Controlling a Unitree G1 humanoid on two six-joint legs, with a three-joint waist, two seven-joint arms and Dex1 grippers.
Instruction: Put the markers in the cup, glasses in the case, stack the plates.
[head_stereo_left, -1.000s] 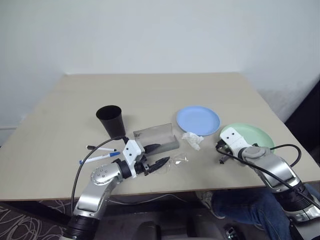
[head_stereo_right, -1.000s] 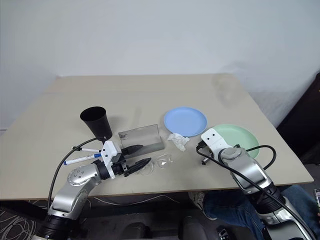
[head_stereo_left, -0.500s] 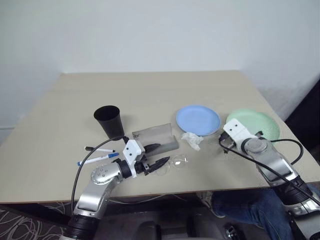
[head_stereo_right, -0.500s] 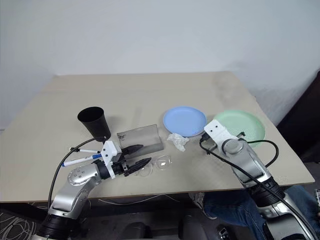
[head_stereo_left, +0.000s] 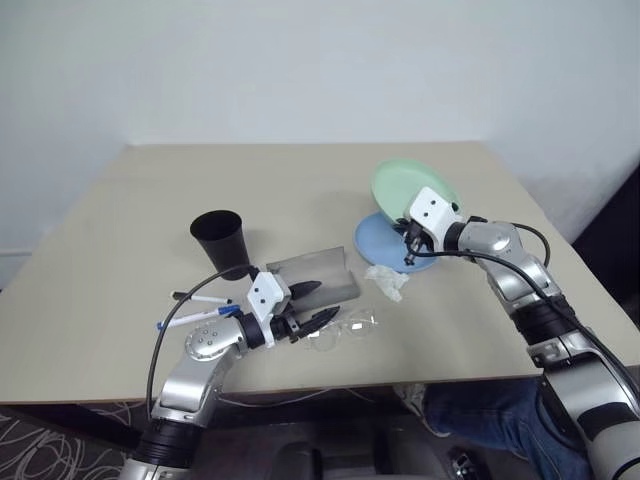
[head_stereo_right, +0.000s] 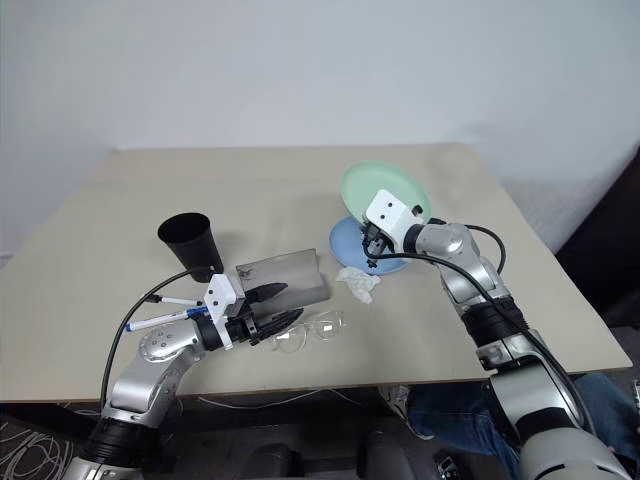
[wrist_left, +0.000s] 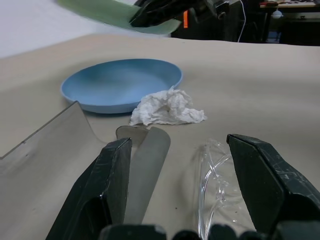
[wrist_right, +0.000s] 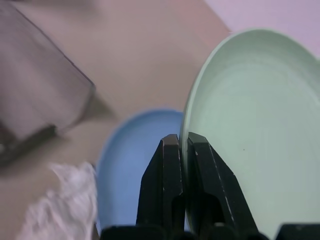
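Now the right gripper (head_stereo_right: 374, 243) has its two black fingers pressed together on the near rim of the round, shallow mint-green plate (head_stereo_left: 404, 189), which hangs tilted in the air above the round light-blue plate (head_stereo_left: 381, 238) lying flat on the beige table (head_stereo_left: 120, 260). The green plate looks stiff and light, probably smooth plastic — a rim pinch like this one is the natural hold, though a thin edge could slip if the wrist swings fast, so I would lower it level and centred over the blue one before letting go.

A second ago the green plate lay flat on the table to the right of the blue plate, with the right gripper at its near edge; half a second ago it was already tipping up. Since then it has been lifted and carried left, over the blue plate.

The left gripper (wrist_left: 180, 165) has stayed put, its fingers spread — one beside the open smoky grey plastic case (head_stereo_left: 312, 274), the other by the clear-framed glasses (head_stereo_left: 341, 329), gripping neither. A crumpled white tissue (head_stereo_left: 386, 279) lies just beside the blue plate. The two thin white markers (head_stereo_left: 200, 306) and the black tapered plastic cup (head_stereo_left: 220, 240) sit unmoved.
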